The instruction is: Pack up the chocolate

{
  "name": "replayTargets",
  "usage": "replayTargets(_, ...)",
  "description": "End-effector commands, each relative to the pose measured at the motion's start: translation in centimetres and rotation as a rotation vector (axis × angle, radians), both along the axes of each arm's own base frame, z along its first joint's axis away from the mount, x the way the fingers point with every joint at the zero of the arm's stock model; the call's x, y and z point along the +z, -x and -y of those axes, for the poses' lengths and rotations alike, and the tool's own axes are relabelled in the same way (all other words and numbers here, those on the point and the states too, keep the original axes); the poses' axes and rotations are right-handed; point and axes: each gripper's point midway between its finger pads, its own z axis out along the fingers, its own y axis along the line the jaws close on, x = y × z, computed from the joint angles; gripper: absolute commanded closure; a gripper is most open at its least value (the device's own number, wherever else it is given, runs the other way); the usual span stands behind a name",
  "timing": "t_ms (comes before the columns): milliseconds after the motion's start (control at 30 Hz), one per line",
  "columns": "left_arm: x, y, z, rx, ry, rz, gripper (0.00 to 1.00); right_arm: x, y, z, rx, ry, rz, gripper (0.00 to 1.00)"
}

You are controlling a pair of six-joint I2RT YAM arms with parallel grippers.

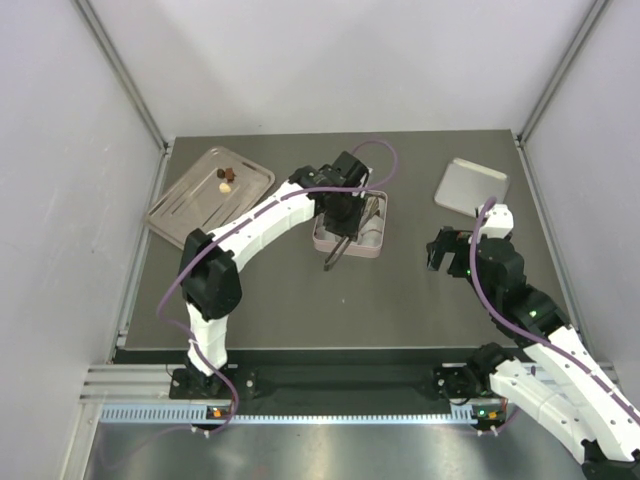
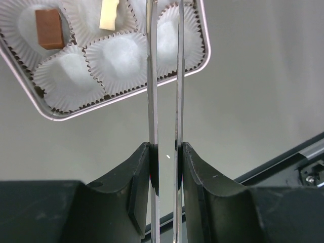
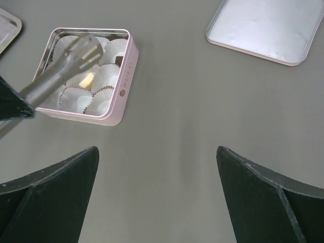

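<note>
**Left gripper** (image 2: 166, 152): is clamping a pair of tongs (image 2: 151, 76) low on their two metal blades, one pad pressing each blade from outside. The blades are standing slightly apart and are reaching over the right side of the tin (image 2: 126, 96). Their tips are running out of the top of the wrist view, so I cannot tell whether they are carrying anything.

**Right gripper** (image 3: 157, 152): is hanging with its fingers spread wide apart and gripping nothing. It is hovering over bare table (image 1: 400, 300), to the right of the tin and well apart from it.

**Tin**: square and pale pink, it is sitting mid-table under the left arm and is lined with white fluted paper cups (image 2: 124, 55).

**Chocolate, packed**: one brown piece (image 2: 49, 29) is resting in a cup. One cream piece (image 2: 109, 14) is resting in the cup just beside it. The other cups showing in the left wrist view are showing only white paper.

**Chocolate, unpacked**: a few small pieces (image 1: 227, 179), dark and cream, are lying close together on the metal tray (image 1: 190, 215). The exact count is too small to tell.

**Tray**: is sitting tilted at the far left of the table, well apart from the tin.

**Lid** (image 1: 472, 185): flat and silvery, it is lying at the far right of the table, beyond the right gripper.
</note>
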Motion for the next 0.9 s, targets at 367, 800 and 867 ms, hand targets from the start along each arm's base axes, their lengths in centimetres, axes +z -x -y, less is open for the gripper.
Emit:
replayTargets(367, -1.4, -0.3, 0.7, 0.013, 0.005, -0.009, 0.72, 2.0, -0.5, -0.5, 0.005, -0.029, 0.057, 0.00)
replayTargets(800, -3.0, -0.5, 1.1, 0.006, 0.001, -0.021, 0.66, 1.9, -0.6, -0.7, 0.008, -0.033, 0.055, 0.00)
replayTargets(867, -3.1, -0.6, 1.1, 0.006, 0.001, -0.017, 0.66, 1.9, -0.7, -0.7, 0.007, -0.035, 0.054, 0.00)
